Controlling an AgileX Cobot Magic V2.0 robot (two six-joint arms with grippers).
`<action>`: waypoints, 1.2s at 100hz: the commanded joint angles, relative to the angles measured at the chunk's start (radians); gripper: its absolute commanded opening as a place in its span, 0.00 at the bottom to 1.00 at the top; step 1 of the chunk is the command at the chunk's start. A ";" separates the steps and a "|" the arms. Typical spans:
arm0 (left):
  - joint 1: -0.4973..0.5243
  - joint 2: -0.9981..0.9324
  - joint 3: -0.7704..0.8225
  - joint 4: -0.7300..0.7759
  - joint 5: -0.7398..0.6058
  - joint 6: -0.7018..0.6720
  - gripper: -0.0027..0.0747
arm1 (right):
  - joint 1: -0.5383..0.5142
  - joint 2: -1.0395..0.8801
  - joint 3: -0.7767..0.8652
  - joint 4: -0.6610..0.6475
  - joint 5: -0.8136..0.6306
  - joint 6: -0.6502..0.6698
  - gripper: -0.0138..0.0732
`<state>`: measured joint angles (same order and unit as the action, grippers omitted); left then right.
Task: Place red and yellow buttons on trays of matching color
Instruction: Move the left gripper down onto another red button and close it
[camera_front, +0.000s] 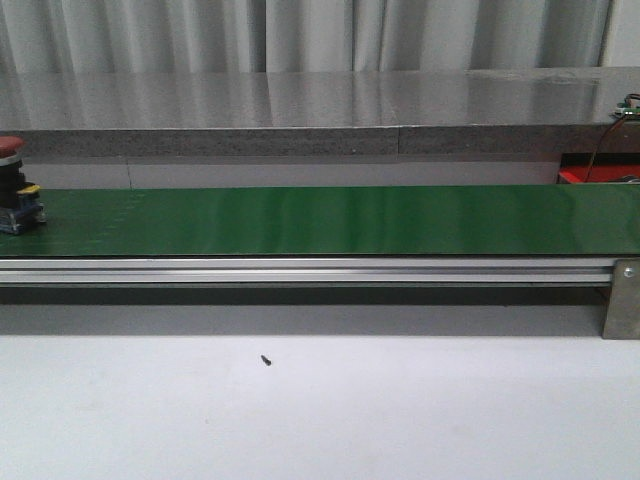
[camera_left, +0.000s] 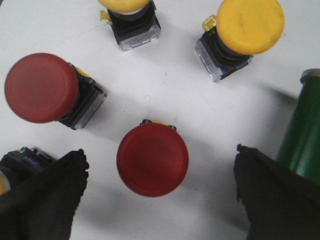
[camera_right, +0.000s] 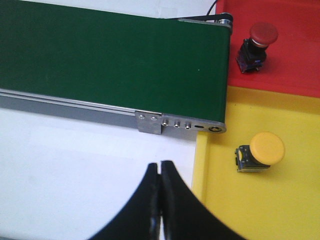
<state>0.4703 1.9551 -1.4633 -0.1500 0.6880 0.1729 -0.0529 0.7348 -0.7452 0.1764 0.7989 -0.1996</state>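
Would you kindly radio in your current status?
Left gripper open above round red push button. Right gripper shut, empty. One button already on each tray. Nothing in the way.

I see a red button (camera_front: 10, 148) at the green belt's (camera_front: 330, 220) far left end (partly cropped); a small dark screw (camera_front: 266, 360) lies on the white table (camera_front: 400, 420).

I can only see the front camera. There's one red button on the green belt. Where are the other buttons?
Observer: On the left wrist camera, a red mushroom-capped push button stands on the white tabletop, framed by the open left hand.
Operator: Is anything in the trays?
Observer: The red plastic tray holds one red-capped button.
Operator: And the yellow one?
Observer: The yellow plastic tray holds one yellow-capped button.
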 joint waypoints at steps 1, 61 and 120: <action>0.000 -0.037 -0.027 -0.018 -0.072 -0.009 0.80 | -0.001 -0.001 -0.023 0.002 -0.055 -0.004 0.08; -0.023 0.018 -0.047 -0.025 -0.111 -0.009 0.75 | -0.001 -0.001 -0.023 0.002 -0.055 -0.004 0.08; -0.023 0.018 -0.047 -0.010 -0.087 -0.009 0.41 | -0.001 -0.001 -0.023 0.002 -0.055 -0.004 0.08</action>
<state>0.4520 2.0279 -1.4799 -0.1584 0.6252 0.1729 -0.0529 0.7348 -0.7452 0.1764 0.7989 -0.1996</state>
